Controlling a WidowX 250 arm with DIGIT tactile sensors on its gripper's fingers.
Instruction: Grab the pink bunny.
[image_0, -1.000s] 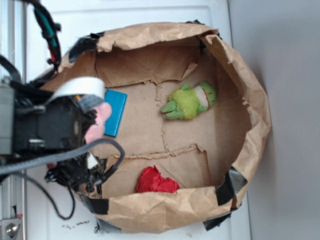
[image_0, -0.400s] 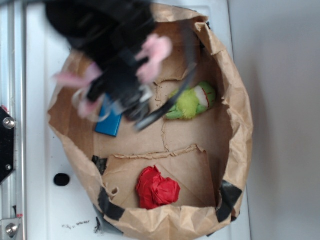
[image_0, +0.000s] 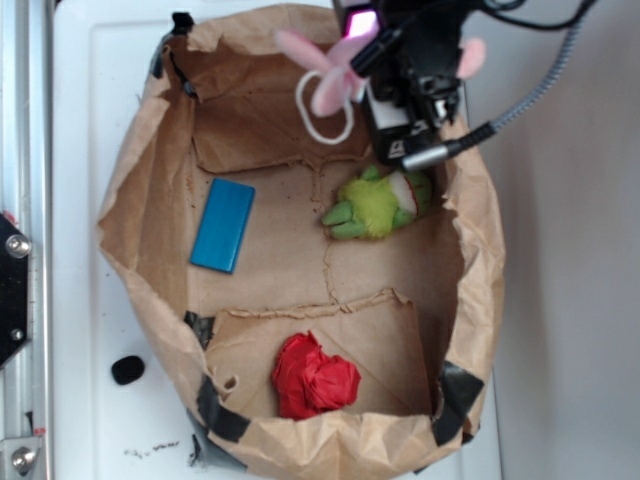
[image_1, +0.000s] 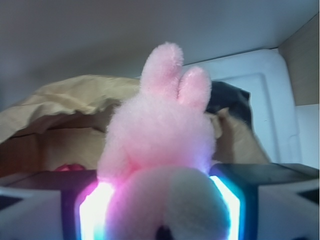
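Observation:
The pink bunny (image_1: 159, 145) fills the middle of the wrist view, ears up, whitish face patch at the bottom. It is squeezed between two glowing finger pads (image_1: 93, 212), with my gripper (image_1: 159, 210) shut on it. In the exterior view my gripper (image_0: 392, 62) hangs over the bag's far right rim. The pink bunny's ears (image_0: 322, 68) stick out to the left of it and a pink limb shows to its right. The bunny's body is hidden behind the black gripper.
An open brown paper bag (image_0: 150, 200) lies on the white table. Inside are a blue flat block (image_0: 223, 225), a yellow-green plush (image_0: 378, 206) just below the gripper, and a red cloth ball (image_0: 314, 377). A grey cable (image_0: 535, 92) arcs right. A small black object (image_0: 127, 369) lies beside the bag.
The arm has swung from the bag's left side across to its far right rim, carrying the pink bunny with it. The bag has changed shape, its left wall now standing open.

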